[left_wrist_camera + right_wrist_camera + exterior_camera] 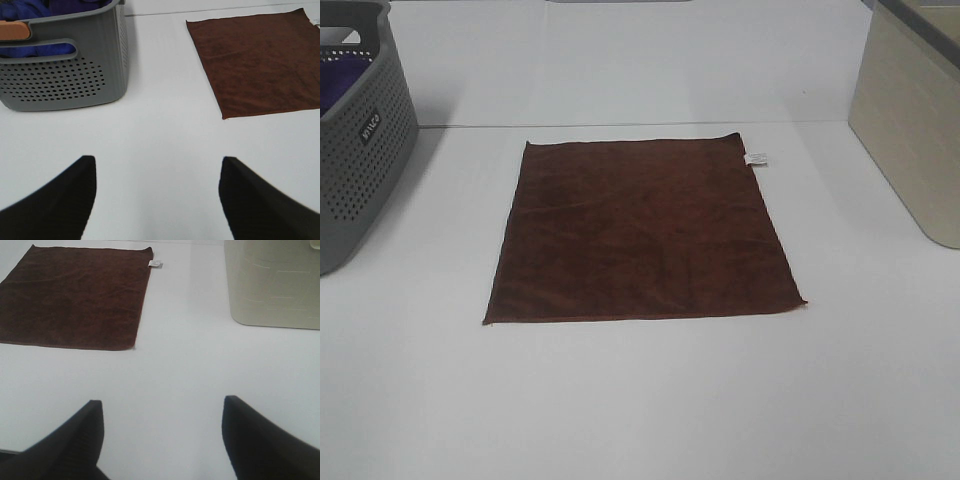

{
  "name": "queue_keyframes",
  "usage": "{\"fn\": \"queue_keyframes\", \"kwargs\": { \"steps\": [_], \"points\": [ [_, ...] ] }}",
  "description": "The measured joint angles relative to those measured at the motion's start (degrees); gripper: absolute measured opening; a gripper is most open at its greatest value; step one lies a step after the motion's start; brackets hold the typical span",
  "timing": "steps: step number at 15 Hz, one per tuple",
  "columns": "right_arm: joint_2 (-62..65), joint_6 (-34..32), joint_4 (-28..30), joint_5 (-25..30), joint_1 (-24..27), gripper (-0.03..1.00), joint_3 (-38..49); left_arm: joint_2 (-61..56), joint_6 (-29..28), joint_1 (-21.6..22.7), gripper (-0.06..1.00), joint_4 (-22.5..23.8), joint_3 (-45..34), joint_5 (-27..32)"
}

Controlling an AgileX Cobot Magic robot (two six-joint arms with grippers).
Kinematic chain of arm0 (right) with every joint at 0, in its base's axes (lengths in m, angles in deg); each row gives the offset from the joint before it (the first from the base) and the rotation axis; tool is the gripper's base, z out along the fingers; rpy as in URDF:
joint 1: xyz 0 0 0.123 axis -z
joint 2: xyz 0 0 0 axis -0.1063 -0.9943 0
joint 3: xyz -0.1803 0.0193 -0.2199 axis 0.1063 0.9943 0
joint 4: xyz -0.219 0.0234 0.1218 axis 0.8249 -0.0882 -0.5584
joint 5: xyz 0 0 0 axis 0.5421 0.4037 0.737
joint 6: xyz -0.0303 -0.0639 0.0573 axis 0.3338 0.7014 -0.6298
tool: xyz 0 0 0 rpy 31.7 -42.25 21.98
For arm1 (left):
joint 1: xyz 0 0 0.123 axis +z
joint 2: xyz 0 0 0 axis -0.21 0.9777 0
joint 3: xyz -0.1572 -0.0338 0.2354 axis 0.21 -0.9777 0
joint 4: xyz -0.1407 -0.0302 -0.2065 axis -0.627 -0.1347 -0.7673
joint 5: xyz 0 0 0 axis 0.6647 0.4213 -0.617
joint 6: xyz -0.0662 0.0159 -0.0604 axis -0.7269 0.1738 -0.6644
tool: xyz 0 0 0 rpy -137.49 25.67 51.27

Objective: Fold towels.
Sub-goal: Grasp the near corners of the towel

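Towel [642, 235]: dark reddish-brown, nearly square, spread flat in the middle of the white table [640, 400], with a small white tag [757, 159] at its far right corner.
Left side: grey perforated basket [360, 150] with a purple cloth [340, 80] inside, apart from the towel.
Right side: beige bin [910, 130], apart from the towel.
Left gripper [157, 195]: fingers spread wide, holding nothing.
Right gripper [162, 435]: fingers spread wide, holding nothing.

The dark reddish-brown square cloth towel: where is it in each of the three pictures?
Exterior high: the dark reddish-brown square cloth towel lies flat in the middle of the picture.
Left wrist: the towel sits upper right, cut by the picture's right edge.
Right wrist: the towel sits upper left.
Shared landmark: its small white tag, clear in the exterior high and right wrist views.
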Motion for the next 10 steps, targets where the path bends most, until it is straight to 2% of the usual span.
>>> {"fn": "queue_keyframes", "kwargs": {
  "steps": [10],
  "points": [
    [0.0, 0.0, 0.0, 0.0, 0.0, 0.64, 0.0, 0.0, 0.0, 0.0, 0.67, 0.0, 0.0, 0.0]
  ]
}}
